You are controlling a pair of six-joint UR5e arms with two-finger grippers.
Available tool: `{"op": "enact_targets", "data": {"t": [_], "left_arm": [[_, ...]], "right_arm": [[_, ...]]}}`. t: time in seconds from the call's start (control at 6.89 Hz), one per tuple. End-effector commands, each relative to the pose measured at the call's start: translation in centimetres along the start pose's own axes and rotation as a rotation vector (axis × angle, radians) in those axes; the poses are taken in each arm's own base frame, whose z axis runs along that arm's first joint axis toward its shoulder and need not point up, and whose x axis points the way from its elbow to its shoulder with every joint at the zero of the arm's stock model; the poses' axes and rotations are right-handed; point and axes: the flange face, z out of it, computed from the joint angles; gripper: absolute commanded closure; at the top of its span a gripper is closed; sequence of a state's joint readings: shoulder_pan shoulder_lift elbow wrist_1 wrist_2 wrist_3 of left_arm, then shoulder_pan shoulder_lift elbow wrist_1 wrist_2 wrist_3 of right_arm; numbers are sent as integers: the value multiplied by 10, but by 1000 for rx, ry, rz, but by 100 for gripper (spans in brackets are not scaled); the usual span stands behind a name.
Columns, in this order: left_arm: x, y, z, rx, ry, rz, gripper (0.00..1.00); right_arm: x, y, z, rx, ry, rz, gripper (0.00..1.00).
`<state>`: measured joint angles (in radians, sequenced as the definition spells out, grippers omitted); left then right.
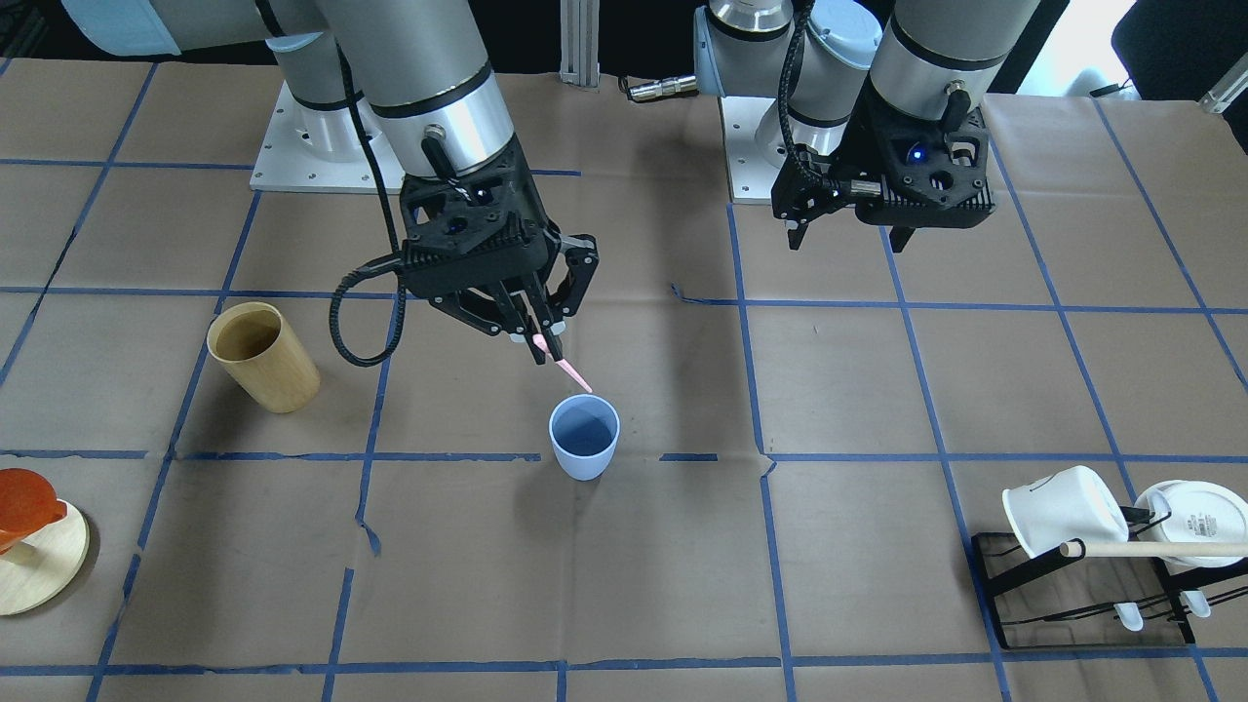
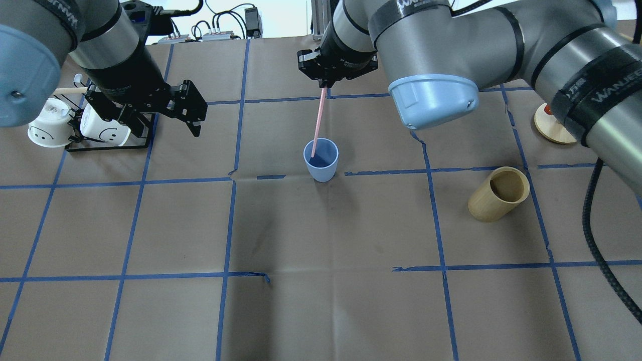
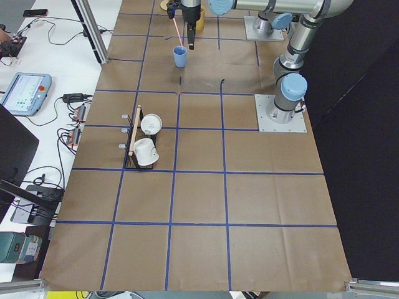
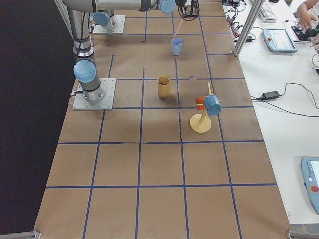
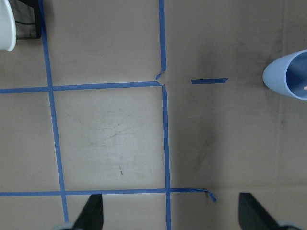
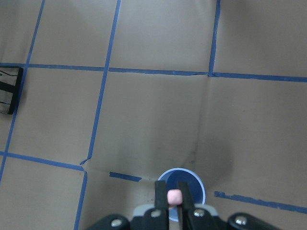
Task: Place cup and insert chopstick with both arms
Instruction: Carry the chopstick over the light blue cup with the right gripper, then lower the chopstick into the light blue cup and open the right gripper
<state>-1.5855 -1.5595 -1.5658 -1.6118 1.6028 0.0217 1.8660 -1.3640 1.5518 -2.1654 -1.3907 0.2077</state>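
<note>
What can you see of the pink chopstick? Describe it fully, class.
The pink chopstick is a thin, straight, smooth stick, plastic by its look. The right gripper is shut on its upper end, holding it nearly upright. Its lower tip sits at the mouth of the upright blue cup; contact cannot be told.

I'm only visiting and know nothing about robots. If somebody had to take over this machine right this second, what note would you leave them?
Right end effector: shut on the thin pink chopstick, which is held steeply with its tip down.
Left end effector: open and empty, hanging above bare table to one side of the cup.
Light blue plastic cup: upright on the brown paper-covered table, with nothing holding it.
Done: the cup is placed, and the chopstick's lower tip is at the cup's mouth, seemingly just inside.
Left: lower the chopstick in, release it, then draw the right arm away.
</note>
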Motion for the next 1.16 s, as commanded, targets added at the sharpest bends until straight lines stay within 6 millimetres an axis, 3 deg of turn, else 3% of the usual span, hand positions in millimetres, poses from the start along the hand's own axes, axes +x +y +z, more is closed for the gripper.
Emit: {"op": "enact_targets", "data": {"t": [0.0,0.29,0.44,0.58,0.73,0.87,1.02], "left_arm": [[0,1,0,2,-2,-3,0],[0,1,-1,5,-2,-4,0],[0,1,-1,5,-3,-4,0],[0,1,-2,6,-3,-4,0],[1,-1,-4,14,3,-6,0],[0,-2,-2,11,1,-8,0],[-1,-1,-1,9,-2,-8,0]], "right_arm": [[5,8,12,33,21,-12,99],[6,11,12,30,23,-5,98],[7,14,16,21,23,8,92],[8,14,18,19,24,24,56],[7,14,20,17,22,40,27],[7,14,20,17,22,47,8],[7,14,21,15,22,48,4]]}}
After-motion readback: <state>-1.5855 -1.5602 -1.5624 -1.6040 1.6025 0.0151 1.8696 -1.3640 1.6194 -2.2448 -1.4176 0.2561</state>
